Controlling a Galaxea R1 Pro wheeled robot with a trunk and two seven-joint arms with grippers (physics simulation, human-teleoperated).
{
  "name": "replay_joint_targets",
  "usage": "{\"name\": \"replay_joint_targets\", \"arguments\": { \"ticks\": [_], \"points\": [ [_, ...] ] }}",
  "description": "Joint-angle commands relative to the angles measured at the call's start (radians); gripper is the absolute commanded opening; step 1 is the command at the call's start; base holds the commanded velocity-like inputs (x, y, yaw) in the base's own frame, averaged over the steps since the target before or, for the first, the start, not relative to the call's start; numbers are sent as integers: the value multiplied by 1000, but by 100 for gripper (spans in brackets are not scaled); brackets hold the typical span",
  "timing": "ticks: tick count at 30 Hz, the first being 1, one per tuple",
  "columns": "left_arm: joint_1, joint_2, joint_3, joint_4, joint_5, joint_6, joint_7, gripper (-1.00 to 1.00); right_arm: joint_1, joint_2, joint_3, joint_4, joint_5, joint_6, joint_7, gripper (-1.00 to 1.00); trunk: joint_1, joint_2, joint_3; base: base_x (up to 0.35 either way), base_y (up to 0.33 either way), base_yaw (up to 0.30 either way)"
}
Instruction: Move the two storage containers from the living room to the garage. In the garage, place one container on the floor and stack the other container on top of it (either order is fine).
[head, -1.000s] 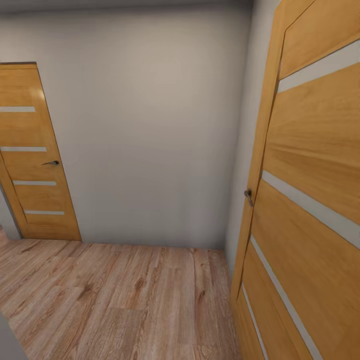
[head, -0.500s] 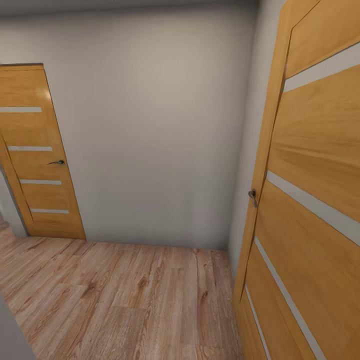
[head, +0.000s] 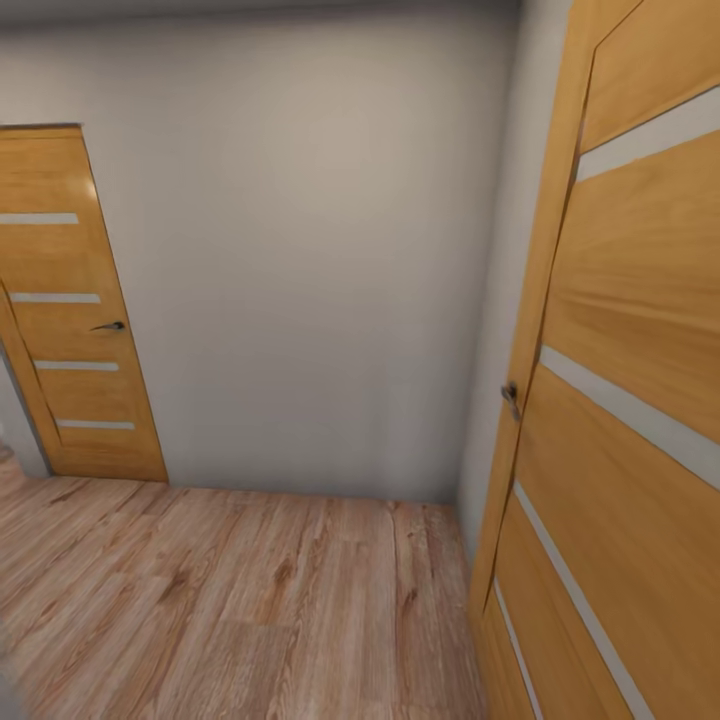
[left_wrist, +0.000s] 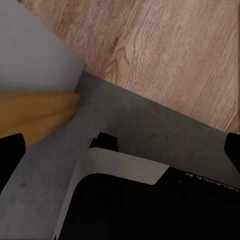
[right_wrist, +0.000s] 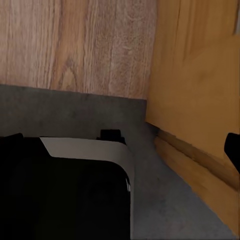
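Hallway travel, by the look of it: the head view faces a white wall (head: 300, 260) over light wood plank floor (head: 230, 600), with a tan door (head: 70, 300) far off at the left and a second door (head: 620, 400) close at the right; neither storage container is in sight, so I judge the robot is between rooms; the wrist views look down at its dark base (left_wrist: 150, 210); whether either claw is clenched, I cannot tell.

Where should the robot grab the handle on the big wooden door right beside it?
Probably the small dark lever handle at the near door's edge. It juts out past that edge, so come from the open hallway side, fingers closing across the lever.
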Motion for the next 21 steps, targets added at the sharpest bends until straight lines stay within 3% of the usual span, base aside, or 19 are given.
{"name": "replay_joint_targets", "arguments": {
  "ticks": [1,21],
  "points": [
    [-1,0,-8,0,8,-2,2,100,-1,0,9,3,-8,-6,-1,100,1,-1,-1,298,0,0],
    [-1,2,-8,0,8,-2,2,100,-1,-1,7,3,-7,-9,-1,100,1,-1,-1,320,0,0]
  ]
}}
